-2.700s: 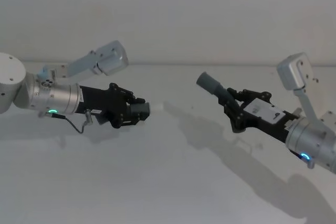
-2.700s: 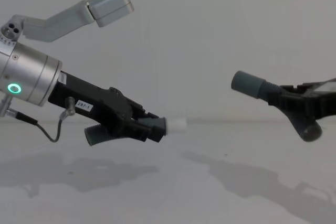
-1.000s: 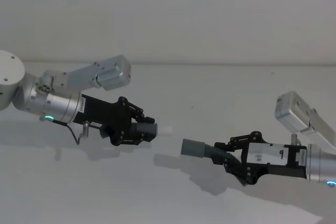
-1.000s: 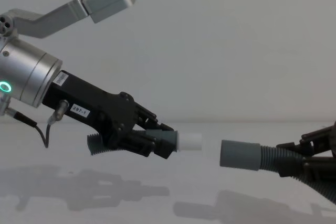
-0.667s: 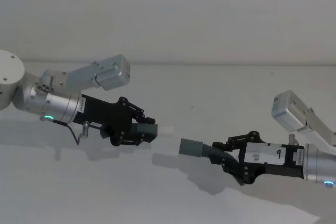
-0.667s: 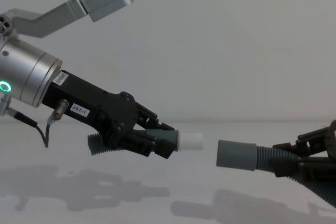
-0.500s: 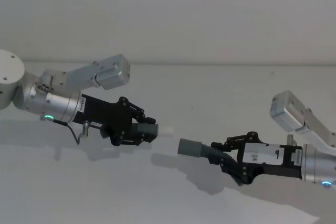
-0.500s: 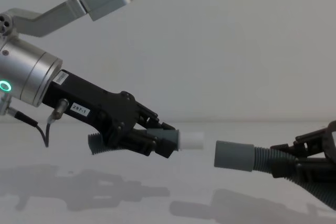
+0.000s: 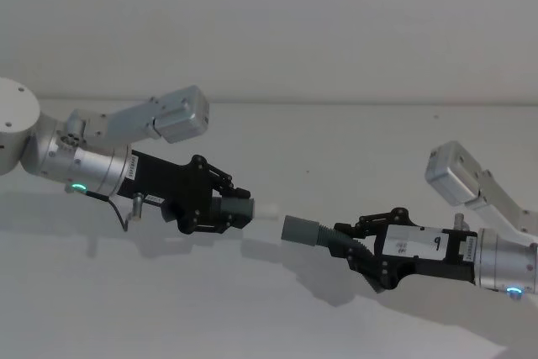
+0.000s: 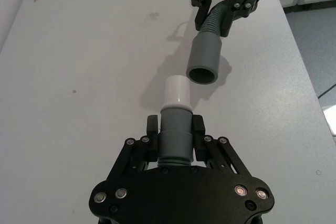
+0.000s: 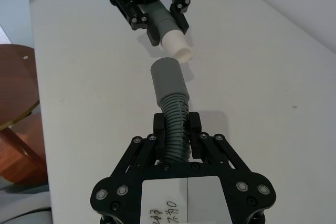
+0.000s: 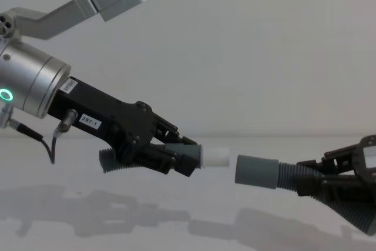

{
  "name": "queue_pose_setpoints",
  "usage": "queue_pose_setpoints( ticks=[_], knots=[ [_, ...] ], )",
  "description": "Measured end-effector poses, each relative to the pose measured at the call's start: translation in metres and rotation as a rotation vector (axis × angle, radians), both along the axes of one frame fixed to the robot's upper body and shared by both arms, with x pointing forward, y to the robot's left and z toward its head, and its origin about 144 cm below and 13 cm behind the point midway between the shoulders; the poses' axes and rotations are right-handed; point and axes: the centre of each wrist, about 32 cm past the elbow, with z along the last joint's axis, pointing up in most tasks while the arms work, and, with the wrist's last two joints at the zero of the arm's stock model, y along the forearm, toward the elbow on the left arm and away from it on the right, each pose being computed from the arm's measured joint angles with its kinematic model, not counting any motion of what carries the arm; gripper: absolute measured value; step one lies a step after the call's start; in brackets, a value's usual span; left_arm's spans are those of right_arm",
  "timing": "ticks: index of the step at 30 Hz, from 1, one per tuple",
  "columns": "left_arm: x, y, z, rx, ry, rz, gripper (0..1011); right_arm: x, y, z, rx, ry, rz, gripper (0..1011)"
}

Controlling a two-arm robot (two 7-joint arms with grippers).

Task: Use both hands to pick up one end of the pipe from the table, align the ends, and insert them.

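Claws pinch both pipe pieces; spigot tip (image 12: 215, 156) seemingly just short of socket cuff (image 12: 256, 171).

Even, soft overhead light casts faint shadows on the glossy table (image 9: 277, 308); focus sharp.

A: Where's the left gripper (image 9: 238, 208)?
B: Raised on the left, pointing inward, fingers (image 10: 152, 129) clamped about what it carries, green ring lit on its silver wrist.
A: The right gripper (image 9: 351, 245)?
B: Lower right, aimed back toward it, fingers (image 11: 159, 125) likewise clamped
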Motion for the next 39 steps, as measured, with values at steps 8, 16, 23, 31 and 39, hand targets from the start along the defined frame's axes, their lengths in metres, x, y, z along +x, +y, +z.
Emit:
queue_pose_setpoints(
  ticks=[8, 16, 23, 31, 39],
  knots=[
    [-0.001, 0.0, 0.001, 0.003, 0.003, 0.004, 367, 0.002, 0.001, -0.001, 0.001, 0.0, -0.012, 256],
    [-0.001, 0.0, 0.001, 0.004, 0.007, 0.008, 367, 0.005, 0.002, -0.001, 0.001, -0.001, -0.014, 256],
    [-0.001, 0.0, 0.002, 0.002, 0.011, 0.009, 367, 0.008, 0.004, -0.001, 0.005, 0.0, -0.011, 256],
    [0.001, 0.0, 0.003, 0.003, 0.015, 0.008, 367, 0.011, 0.007, 0.0, 0.013, 0.0, -0.007, 256],
    [0.003, 0.001, 0.003, 0.007, 0.017, 0.006, 366, 0.015, 0.009, 0.001, 0.021, 0.0, 0.002, 256]
  ],
)
